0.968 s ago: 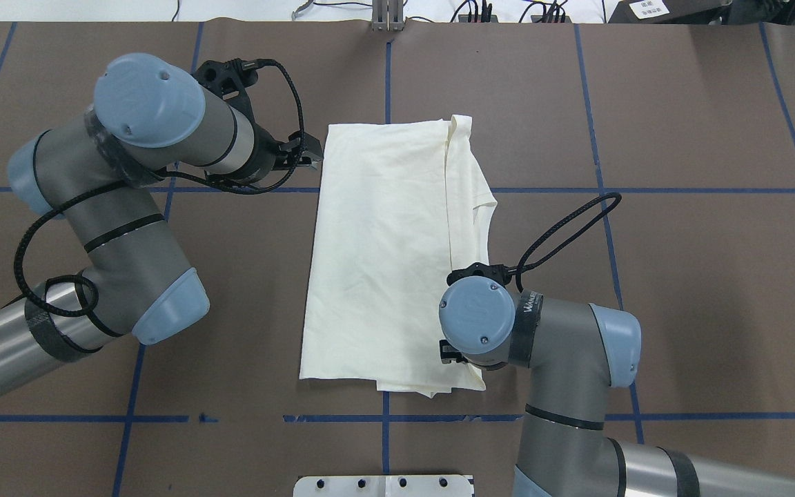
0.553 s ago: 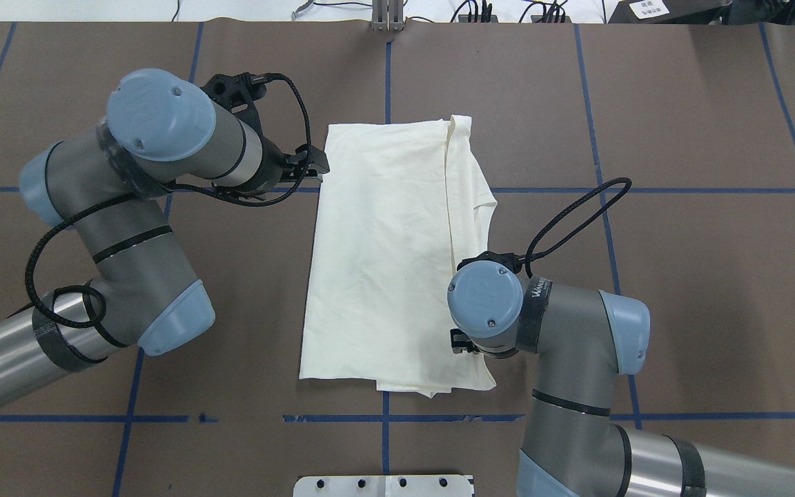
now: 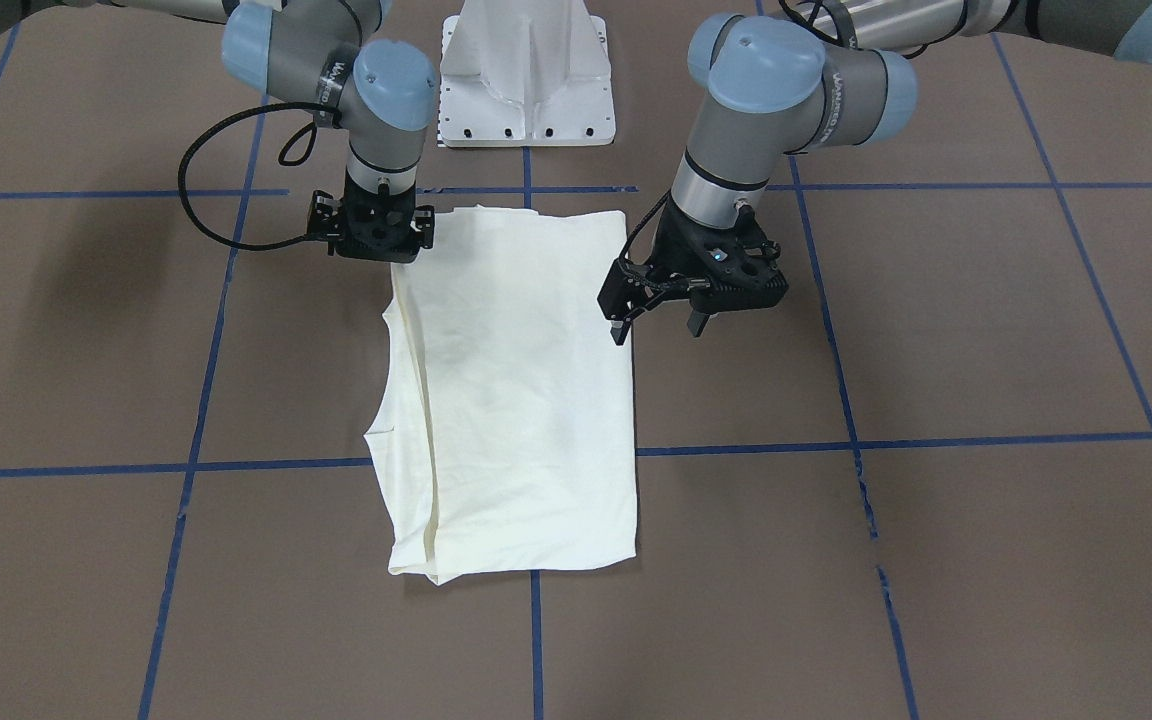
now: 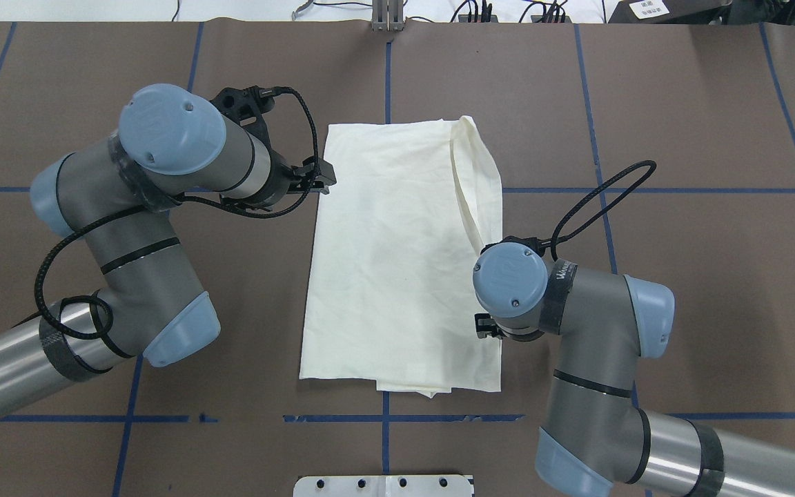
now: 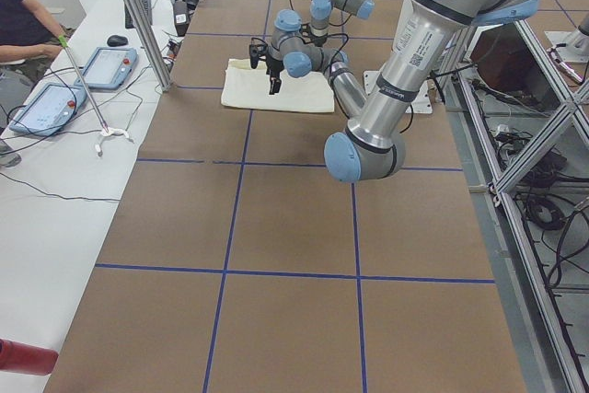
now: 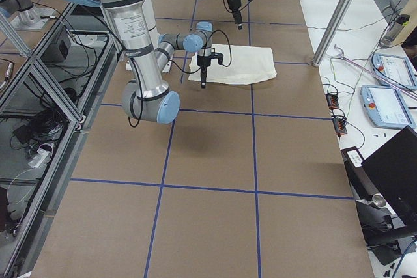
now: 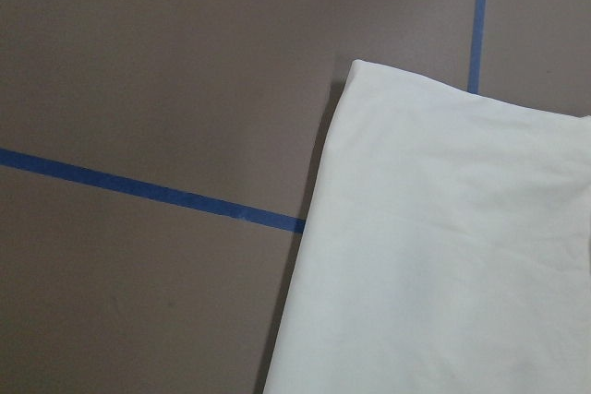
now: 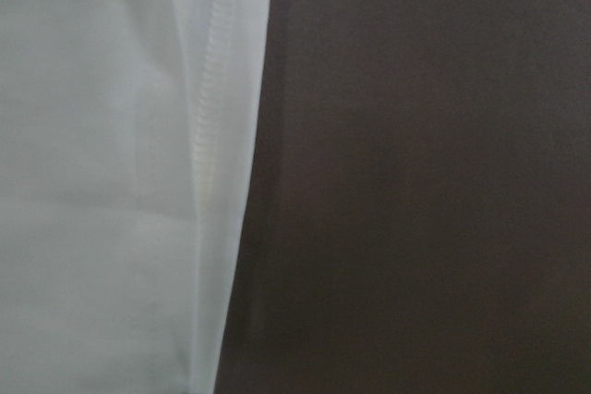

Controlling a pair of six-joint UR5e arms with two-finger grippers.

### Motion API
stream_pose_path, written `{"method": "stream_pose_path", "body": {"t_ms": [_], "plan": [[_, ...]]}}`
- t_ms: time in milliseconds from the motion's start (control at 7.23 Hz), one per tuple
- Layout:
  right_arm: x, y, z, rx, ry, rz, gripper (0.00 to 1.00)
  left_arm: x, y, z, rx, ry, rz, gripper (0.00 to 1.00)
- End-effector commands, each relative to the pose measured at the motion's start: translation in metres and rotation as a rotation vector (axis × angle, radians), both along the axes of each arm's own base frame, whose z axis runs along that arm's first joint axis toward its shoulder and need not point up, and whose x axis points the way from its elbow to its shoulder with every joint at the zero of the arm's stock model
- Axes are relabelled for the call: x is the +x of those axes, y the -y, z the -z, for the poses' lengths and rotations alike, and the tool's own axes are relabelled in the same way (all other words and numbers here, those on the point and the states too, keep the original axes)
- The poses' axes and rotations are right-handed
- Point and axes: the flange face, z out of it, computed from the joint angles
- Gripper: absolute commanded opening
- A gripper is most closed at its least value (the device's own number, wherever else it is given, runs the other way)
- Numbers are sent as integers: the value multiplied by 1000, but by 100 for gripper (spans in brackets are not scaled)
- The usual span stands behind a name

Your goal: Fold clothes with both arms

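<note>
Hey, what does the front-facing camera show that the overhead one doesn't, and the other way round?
Only the front-facing view shows the left pincer with its fingers spread, just off the long edge of the shirt, and the right pincer clear of its wrist, at the shirt's corner. Only the overhead view shows the cables beyond the far edge of the table. Both show the folded cream shirt lying plain side up on the table.

A brown counter [image 4: 680, 310], marked into squares by blue tape lines [image 4: 646, 190], carries a single cream shirt [image 4: 384, 262], folded into a long rectangle, plain side up. The shirt lies flat across one cross line and over the centre line. A white base plate [image 4: 384, 485] sits at the counter's near edge.
</note>
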Motion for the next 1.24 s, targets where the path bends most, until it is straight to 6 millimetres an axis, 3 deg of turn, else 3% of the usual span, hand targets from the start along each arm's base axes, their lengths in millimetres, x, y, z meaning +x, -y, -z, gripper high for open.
{"method": "stream_pose_path", "body": {"t_ms": [0,276,415,553,691,829,1106], "plan": [[26,11,28,14,26,-9,100,0,-2,2,2,-4,-3,100],[40,11,53,34,97,-14,100,0,-5,3,-17,-28,6,100],[53,8,77,62,180,-23,100,8,-25,-20,-71,-71,11,100],[62,2,94,66,241,-26,100,16,-51,-57,-178,-136,23,100],[66,1,102,65,274,-36,100,21,-73,-67,-197,-156,8,100],[67,1,105,65,294,-49,100,40,-99,-73,-285,-157,13,99],[69,3,106,53,302,-54,100,72,-162,-61,-347,-84,17,94]]}}
